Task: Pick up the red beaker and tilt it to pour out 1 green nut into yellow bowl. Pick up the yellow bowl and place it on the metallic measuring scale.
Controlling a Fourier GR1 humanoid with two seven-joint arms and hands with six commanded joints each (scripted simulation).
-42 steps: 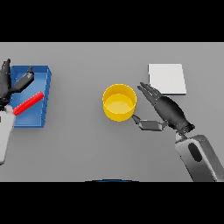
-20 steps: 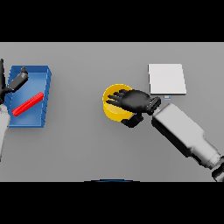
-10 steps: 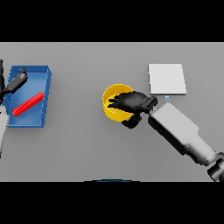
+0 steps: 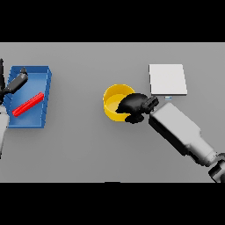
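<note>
Gripping the yellow bowl (image 4: 115,102) by its right rim, the right hand (image 4: 133,107) is curling its fingers over the edge, mid-desk (image 4: 88,149) | metallic measuring scale (image 4: 167,79) is sitting just right of the bowl, apart | left hand (image 4: 13,84) is hovering, fingers relaxed, over the blue tray (image 4: 46,94) holding a red object (image 4: 27,104).

Right hand (image 4: 133,107) covers the right rim and part of the interior of the yellow bowl (image 4: 114,103); finger placement on the rim not resolvable, grasp state unclear. No nut discernible inside the bowl. Left hand (image 4: 13,85) is cut off by the left picture edge; only part shows above the blue tray (image 4: 45,97). Red object (image 4: 27,104) in tray: a long, thin bar lying diagonally.
</note>
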